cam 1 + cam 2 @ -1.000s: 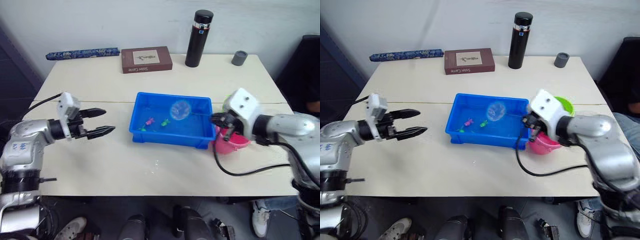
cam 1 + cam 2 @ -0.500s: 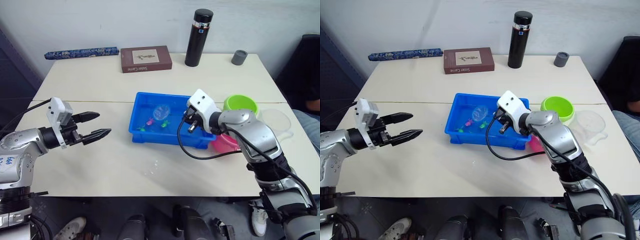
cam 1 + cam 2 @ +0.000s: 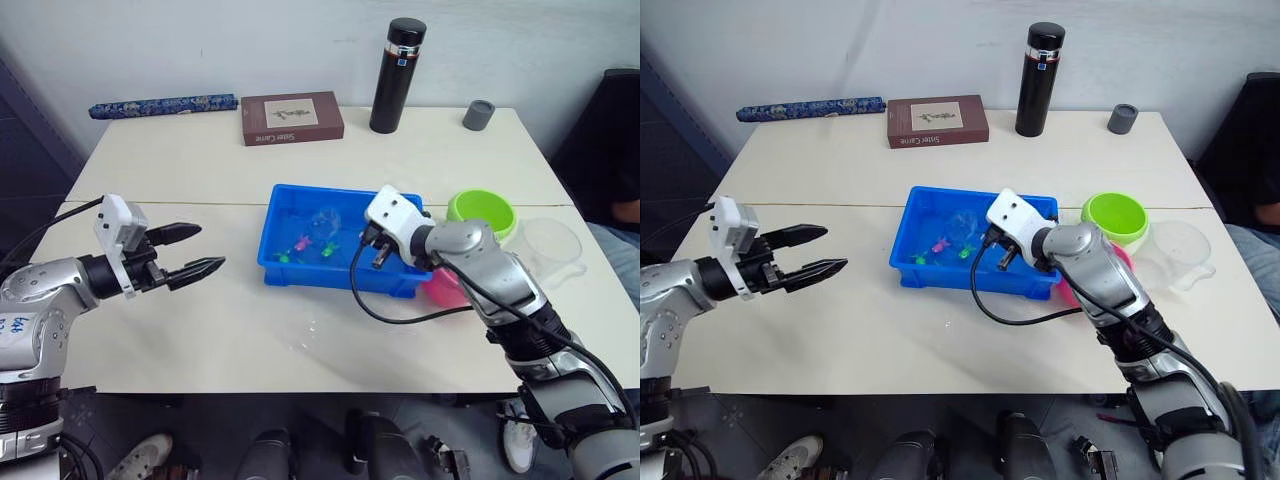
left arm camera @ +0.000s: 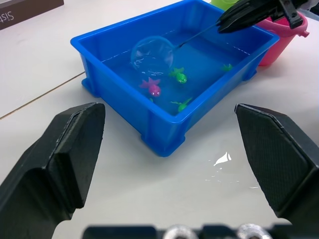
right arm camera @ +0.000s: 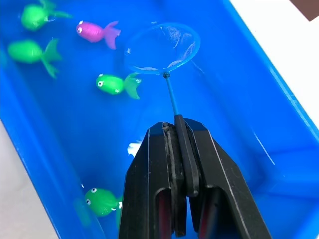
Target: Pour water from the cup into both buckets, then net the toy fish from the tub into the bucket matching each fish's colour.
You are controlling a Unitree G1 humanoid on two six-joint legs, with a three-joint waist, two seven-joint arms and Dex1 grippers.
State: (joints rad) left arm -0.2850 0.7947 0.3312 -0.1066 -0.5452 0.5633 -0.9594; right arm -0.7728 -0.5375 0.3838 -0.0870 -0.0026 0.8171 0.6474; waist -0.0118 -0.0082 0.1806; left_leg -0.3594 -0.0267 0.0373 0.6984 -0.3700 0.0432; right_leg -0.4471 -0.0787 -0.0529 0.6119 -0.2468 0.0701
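The pink bucket [image 3: 446,290] is mostly hidden behind the right arm, beside the fully visible green bucket [image 3: 481,211] and the clear cup [image 3: 551,247]. In the blue tub [image 4: 114,46], one pink fish [image 5: 94,31] and four green fish [image 5: 113,83] show. The right gripper [image 5: 174,137] pinches the net [image 5: 162,48] by its handle over the water. The left gripper [image 3: 200,250] hovers wide, empty.

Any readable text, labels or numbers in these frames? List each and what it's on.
"Sister Carrie", as best it reads: pale lettering along the front edge of the brown box; small, so not certain.
Box lid: a pale label panel with a drawing; any words there are too small to read.
Black flask: a small blue mark on its white band, too small to read.
Rolled blue patterned item: a pattern, no legible words.
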